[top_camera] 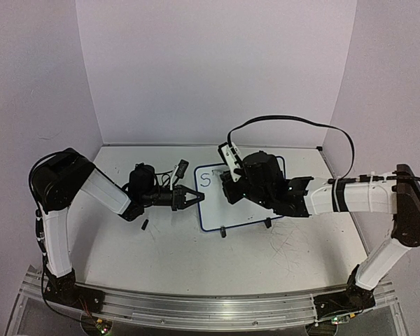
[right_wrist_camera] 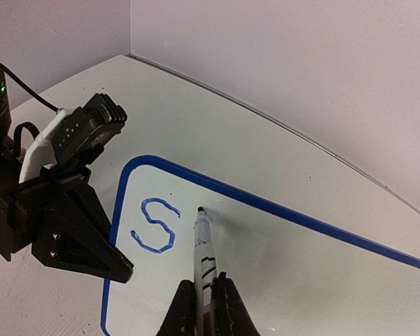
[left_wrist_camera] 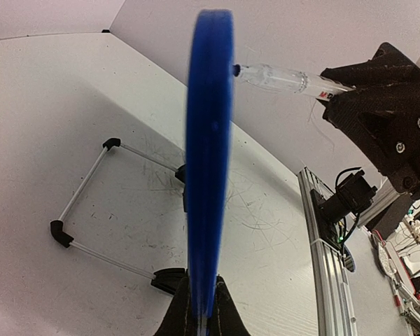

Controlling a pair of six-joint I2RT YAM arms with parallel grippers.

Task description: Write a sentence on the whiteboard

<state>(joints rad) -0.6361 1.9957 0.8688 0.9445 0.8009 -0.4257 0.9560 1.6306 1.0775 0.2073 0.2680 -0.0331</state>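
The left pincer [top_camera: 194,197] clamps the whiteboard [right_wrist_camera: 301,259] edge, the right pincer [right_wrist_camera: 203,297] grips the marker [right_wrist_camera: 202,245] near the S [right_wrist_camera: 155,225]; pressing too hard may tip the whiteboard.

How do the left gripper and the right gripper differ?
The left gripper grips the whiteboard by its blue edge; the right gripper grips a marker. The left gripper sits beside the board; the right gripper reaches over its face, marker tip by a blue S. Both are shut.
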